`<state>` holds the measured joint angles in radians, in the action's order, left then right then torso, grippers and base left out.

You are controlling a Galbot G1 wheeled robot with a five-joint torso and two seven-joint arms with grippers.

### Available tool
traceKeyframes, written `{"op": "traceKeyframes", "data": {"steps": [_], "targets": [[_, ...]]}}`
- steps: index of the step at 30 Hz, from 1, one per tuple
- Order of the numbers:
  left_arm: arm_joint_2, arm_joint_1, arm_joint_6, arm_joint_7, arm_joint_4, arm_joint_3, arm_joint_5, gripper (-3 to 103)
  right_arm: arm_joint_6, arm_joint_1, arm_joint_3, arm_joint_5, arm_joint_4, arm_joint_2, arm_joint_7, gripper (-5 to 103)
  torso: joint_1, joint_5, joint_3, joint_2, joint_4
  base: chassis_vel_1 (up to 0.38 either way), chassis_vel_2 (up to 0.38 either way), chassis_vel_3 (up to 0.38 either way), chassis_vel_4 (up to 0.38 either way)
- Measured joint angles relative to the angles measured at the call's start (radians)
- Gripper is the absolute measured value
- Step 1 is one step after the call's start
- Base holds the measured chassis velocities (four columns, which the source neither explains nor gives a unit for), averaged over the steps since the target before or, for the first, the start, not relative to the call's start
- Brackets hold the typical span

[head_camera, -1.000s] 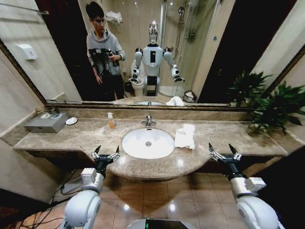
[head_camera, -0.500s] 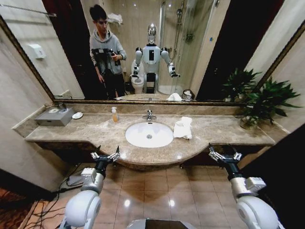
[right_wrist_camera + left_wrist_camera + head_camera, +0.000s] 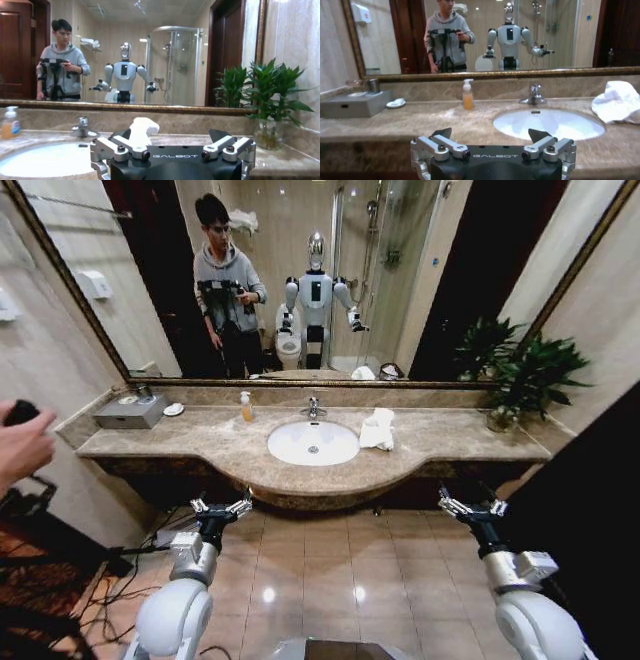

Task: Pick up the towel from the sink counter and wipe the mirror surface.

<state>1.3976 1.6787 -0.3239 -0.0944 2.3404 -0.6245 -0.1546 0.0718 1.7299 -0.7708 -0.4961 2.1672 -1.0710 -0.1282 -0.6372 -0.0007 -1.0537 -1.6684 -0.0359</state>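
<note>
The bench (image 3: pixel 440 442) sits farther off than a second ago, the robot having backed away, both the left pincer (image 3: pixel 221 507) and right pincer (image 3: pixel 471 507) spread apart and empty, the white towel (image 3: pixel 378 429) crumpled beside the empty basin (image 3: pixel 313 443), below the mirror (image 3: pixel 420 290).

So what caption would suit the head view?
Both open grippers, left and right, hang short of the sink counter holding the towel.

Marble sink counter (image 3: pixel 200 446), white towel (image 3: pixel 378 429) beside basin, soap bottle (image 3: pixel 245 407), grey box (image 3: pixel 128 411), possibly a small dish (image 3: pixel 173 409)
</note>
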Motion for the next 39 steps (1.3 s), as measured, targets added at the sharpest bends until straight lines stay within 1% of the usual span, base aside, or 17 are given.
{"op": "traceKeyframes", "data": {"steps": [1,2,5,6,8,9,11,12,14,15,17,19,20,21,25,31,39], "targets": [[0.0,0.0,0.0,0.0,0.0,0.0,0.0,100,0.0,0.0,0.0,0.0,0.0,0.0,0.0,100,0.0,0.0009,0.0,0.0,-0.0005,0.282,-0.239,-0.241,0.279],[0.0,0.0,0.0,0.0,0.0,0.0,0.0,100,0.0,0.0,0.0,0.0,0.0,0.0,0.0,100,0.0,0.0017,0.0,0.0,0.0001,0.268,-0.239,-0.241,0.235],[0.0,0.0,0.0,0.0,0.0,0.0,0.0,100,0.0,0.0,0.0,0.0,0.0,0.0,0.0,100,0.0,-0.0005,0.0,0.0,0.0004,0.232,-0.258,-0.241,0.239],[0.0,0.0,0.0,0.0,0.0,0.0,0.0,100,0.0,0.0,0.0,0.0,0.0,0.0,0.0,100,0.0,0.0015,0.0,0.0,0.0002,0.264,-0.257,-0.245,0.24],[0.0,0.0,0.0,0.0,0.0,0.0,0.0,100,0.0,0.0,0.0,0.0,0.0,0.0,0.0,100,0.0,0.0012,0.0,0.0,-0.0001,0.24,-0.228,-0.255,0.24],[0.0,0.0,0.0,0.0,0.0,0.0,0.0,100,0.0,0.0,0.0,0.0,0.0,0.0,0.0,100,0.0,0.0001,0.0,0.0,-0.0003,0.24,-0.224,-0.224,0.229],[0.0,0.0,0.0,0.0,0.0,0.0,0.0,100,0.0,0.0,0.0,0.0,0.0,0.0,0.0,100,0.0,0.0005,0.0,0.0,0.0,0.26,-0.224,-0.258,0.226],[0.0,0.0,0.0,0.0,0.0,0.0,0.0,100,0.0,0.0,0.0,0.0,0.0,0.0,0.0,100,0.0,0.0017,0.0,0.0,0.0004,0.251,-0.242,-0.258,0.226],[0.0,0.0,0.0,0.0,0.0,0.0,0.0,100,0.0,0.0,0.0,0.0,0.0,0.0,0.0,100,0.0,-0.0004,0.0,0.0,0.0002,0.244,-0.265,-0.251,0.246],[0.0,0.0,0.0,0.0,0.0,0.0,0.0,100,0.0,0.0,0.0,0.0,0.0,0.0,0.0,100,0.0,-0.0004,0.0,0.0,0.0002,0.238,-0.265,-0.251,0.252],[0.0,0.0,0.0,0.0,0.0,0.0,0.0,100,0.0,0.0,0.0,0.0,0.0,0.0,0.0,100,0.0,0.0012,0.0,0.0,-0.0004,0.208,-0.233,-0.208,0.23],[0.0,0.0,0.0,0.0,0.0,0.0,0.0,100,0.0,0.0,0.0,0.0,0.0,0.0,0.0,100,0.001,0.0013,0.0,0.0,0.0002,0.158,-0.19,-0.205,0.152],[0.0,0.0,0.0,0.0,0.0,0.0,0.0,100,0.0,0.0,0.0,0.0,0.0,0.0,0.0,100,0.001,0.0002,0.0,0.0,-0.0001,0.067,-0.066,-0.139,0.152],[0.0,0.0,0.0,0.0,0.0,0.0,0.0,100,0.0,0.0,0.0,0.0,0.0,0.0,0.0,100,0.001,0.0,0.0,0.0,0.0003,0.067,0.027,-0.092,0.079],[0.0,0.0,0.0,0.0,0.0,0.0,0.0,100,0.0,0.0,0.0,0.0,0.0,0.0,0.0,100,0.0,0.0012,0.0,0.0,0.0004,-0.008,0.004,-0.034,0.019],[0.0,0.0,0.0,0.0,0.0,0.0,0.0,100,0.0,-0.001,0.0,0.0,0.0,0.0,0.0,100,-0.002,0.0007,0.0,0.001,-0.0005,-0.063,0.023,0.069,-0.032],[0.0,0.0,0.0,0.0,0.0,0.0,0.0,100,0.0,0.0,0.0,0.0,0.0,0.0,0.0,100,0.0,0.0006,0.0,0.0,0.0003,0.003,0.002,0.006,-0.012]]}}
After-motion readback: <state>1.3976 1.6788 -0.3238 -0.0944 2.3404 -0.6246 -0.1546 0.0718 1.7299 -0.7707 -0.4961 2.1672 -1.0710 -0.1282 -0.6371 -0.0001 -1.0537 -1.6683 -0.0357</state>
